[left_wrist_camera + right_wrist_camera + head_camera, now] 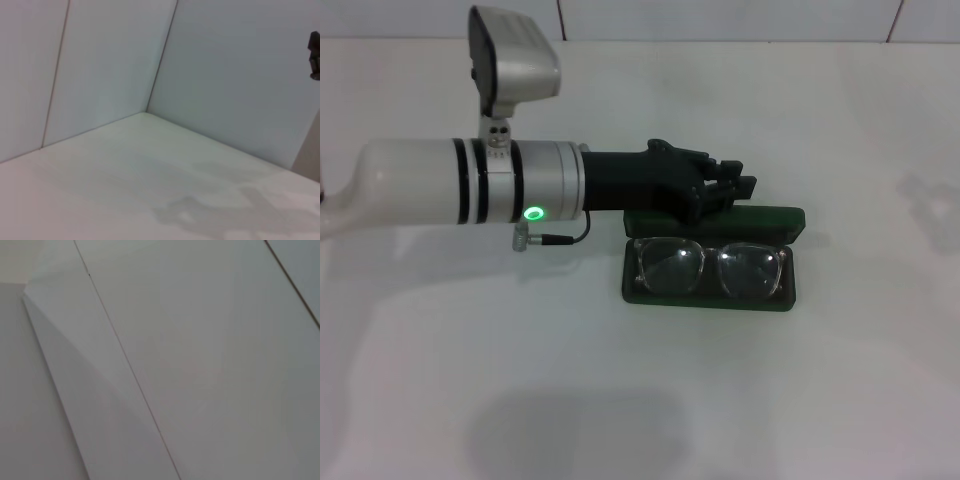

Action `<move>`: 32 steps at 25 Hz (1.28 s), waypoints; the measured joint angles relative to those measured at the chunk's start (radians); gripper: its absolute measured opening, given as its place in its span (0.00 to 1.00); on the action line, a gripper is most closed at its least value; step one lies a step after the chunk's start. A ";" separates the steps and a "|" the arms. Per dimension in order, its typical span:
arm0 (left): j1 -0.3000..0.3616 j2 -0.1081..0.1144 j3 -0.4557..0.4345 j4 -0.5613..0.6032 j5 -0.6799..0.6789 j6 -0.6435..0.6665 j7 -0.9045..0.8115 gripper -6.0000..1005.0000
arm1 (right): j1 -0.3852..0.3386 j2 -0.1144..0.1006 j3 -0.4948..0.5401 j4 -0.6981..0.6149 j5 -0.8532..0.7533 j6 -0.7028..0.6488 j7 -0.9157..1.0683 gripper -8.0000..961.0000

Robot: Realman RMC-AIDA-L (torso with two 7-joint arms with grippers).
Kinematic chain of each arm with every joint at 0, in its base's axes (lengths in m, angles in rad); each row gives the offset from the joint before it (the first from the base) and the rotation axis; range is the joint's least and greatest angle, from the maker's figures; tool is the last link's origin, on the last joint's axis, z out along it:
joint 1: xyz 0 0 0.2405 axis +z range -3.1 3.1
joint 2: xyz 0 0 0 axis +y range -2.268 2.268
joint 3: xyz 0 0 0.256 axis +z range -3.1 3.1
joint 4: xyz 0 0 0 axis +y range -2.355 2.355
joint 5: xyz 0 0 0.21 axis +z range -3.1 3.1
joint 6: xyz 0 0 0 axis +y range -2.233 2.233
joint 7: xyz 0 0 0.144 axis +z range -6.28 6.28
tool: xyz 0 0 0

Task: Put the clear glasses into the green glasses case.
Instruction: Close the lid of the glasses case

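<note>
The green glasses case point(709, 296) lies open on the white table in the head view, its lid point(775, 221) folded back on the far side. The clear glasses point(710, 267) lie inside the case's lower half, lenses facing up. My left arm reaches in from the left, and its black gripper point(732, 186) hovers just behind and above the lid, towards the lid's left part. The gripper holds nothing that I can see. My right arm does not show in the head view. Neither wrist view shows the case or the glasses.
The white table point(640, 400) spreads around the case, with a white tiled wall point(720, 18) behind it. The left wrist view shows a corner where the table meets the wall point(146, 113). The right wrist view shows only white panels point(200, 365).
</note>
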 joint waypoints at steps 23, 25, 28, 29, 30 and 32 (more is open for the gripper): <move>0.006 -0.001 0.094 -0.027 -0.065 -0.085 -0.017 0.22 | 0.008 0.005 0.001 0.020 -0.013 0.003 -0.012 0.14; 0.007 0.000 0.095 -0.031 -0.065 -0.085 -0.018 0.22 | 0.012 0.005 0.001 0.022 -0.013 0.002 -0.014 0.14; 0.007 -0.001 0.095 -0.038 -0.064 -0.085 -0.018 0.22 | 0.013 0.006 0.000 0.023 -0.014 -0.002 -0.019 0.14; 0.007 -0.001 0.095 -0.038 -0.064 -0.085 -0.018 0.21 | 0.013 0.007 0.000 0.023 -0.014 -0.003 -0.020 0.14; 0.007 -0.001 0.095 -0.039 -0.064 -0.085 -0.018 0.21 | 0.013 0.008 0.000 0.023 -0.014 -0.003 -0.020 0.14; 0.007 -0.001 0.095 -0.040 -0.064 -0.084 -0.018 0.21 | 0.013 0.008 -0.001 0.023 -0.014 -0.004 -0.020 0.15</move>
